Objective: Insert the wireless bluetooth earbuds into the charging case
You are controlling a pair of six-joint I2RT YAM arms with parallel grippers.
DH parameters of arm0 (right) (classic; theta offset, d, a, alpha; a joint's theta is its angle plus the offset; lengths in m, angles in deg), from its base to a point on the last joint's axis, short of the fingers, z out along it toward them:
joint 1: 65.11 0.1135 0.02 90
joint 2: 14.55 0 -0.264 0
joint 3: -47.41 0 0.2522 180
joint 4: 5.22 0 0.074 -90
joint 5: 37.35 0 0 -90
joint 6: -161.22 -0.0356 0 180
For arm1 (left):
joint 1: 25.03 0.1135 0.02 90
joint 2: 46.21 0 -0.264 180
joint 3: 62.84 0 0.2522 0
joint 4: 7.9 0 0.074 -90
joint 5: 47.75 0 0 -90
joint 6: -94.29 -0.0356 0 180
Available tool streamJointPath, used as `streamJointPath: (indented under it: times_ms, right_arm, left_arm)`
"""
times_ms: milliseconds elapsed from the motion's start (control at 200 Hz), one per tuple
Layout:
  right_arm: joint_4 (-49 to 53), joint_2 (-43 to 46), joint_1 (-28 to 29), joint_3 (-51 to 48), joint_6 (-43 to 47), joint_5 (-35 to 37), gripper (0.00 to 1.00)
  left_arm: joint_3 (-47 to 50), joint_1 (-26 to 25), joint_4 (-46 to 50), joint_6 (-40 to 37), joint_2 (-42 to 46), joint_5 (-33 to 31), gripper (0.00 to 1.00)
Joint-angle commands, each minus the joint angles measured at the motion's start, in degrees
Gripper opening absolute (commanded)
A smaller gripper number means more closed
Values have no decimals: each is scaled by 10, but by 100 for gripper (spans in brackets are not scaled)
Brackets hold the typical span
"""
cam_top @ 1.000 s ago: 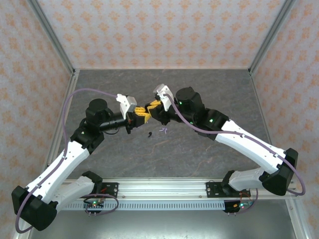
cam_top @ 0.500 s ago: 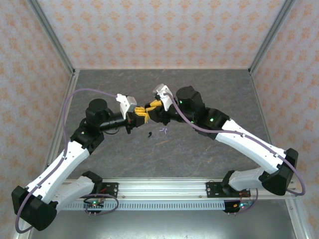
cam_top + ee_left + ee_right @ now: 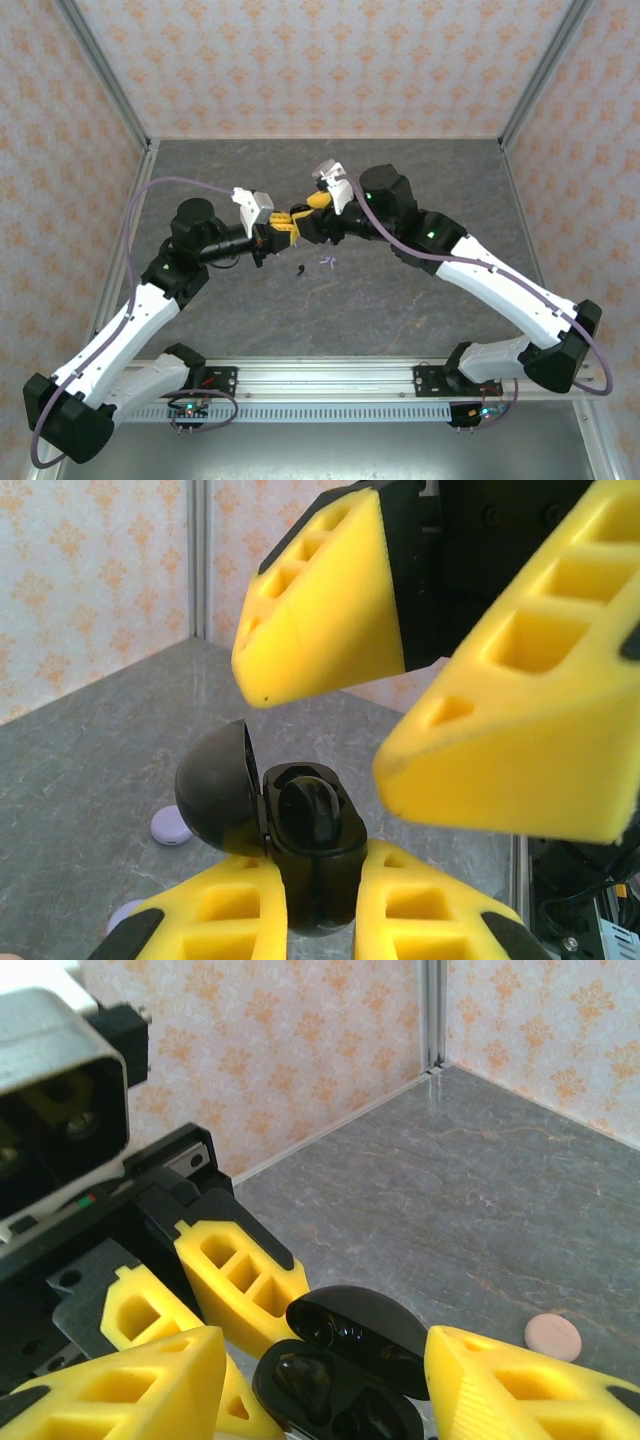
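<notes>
Left tool (image 3: 320, 900) grips the open charging case (image 3: 305, 825); right tool (image 3: 325, 1380), jaws apart, hangs just above it. One bud seems seated; a black earbud (image 3: 300, 269) and lilac earbuds (image 3: 327, 262) lie near the case on the desk (image 3: 400, 300).

Table (image 3: 400, 300): grey, stone-patterned.
Mid-table: black earbud (image 3: 300, 269) just beside lilac earbud (image 3: 327, 262).
Elsewhere on it: lilac round case (image 3: 170, 825), pink round case (image 3: 553, 1335).

The black charging case (image 3: 310, 825) is glossy, smooth plastic. The yellow fingers (image 3: 330, 600) look like matt plastic with moulded pockets. The table (image 3: 400, 300) has a dull grey, stone-veined surface; its front rail (image 3: 320, 378) is bare metal.
</notes>
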Motion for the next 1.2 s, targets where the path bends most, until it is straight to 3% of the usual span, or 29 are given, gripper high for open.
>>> streamJointPath:
  times_ms: [0, 355, 696, 921, 1191]
  right_arm:
    - [3, 6, -6, 26, -12, -16, 58]
    - [31, 24, -29, 38, -44, -1, 64]
    - [49, 57, -128, -79, -165, 40, 66]
    - [19, -53, -120, -123, -221, -1, 57]
    - [26, -228, -52, -72, -232, 43, 51]
  left_arm:
    - [-2, -4, -41, 0, 5, -2, 0]
    - [20, -10, -50, -24, 24, -23, 0]
    - [49, -11, -39, -65, 77, -73, 0]
    - [41, -11, -27, -69, 96, -70, 0]
    - [33, -11, -11, -72, 116, -82, 0]
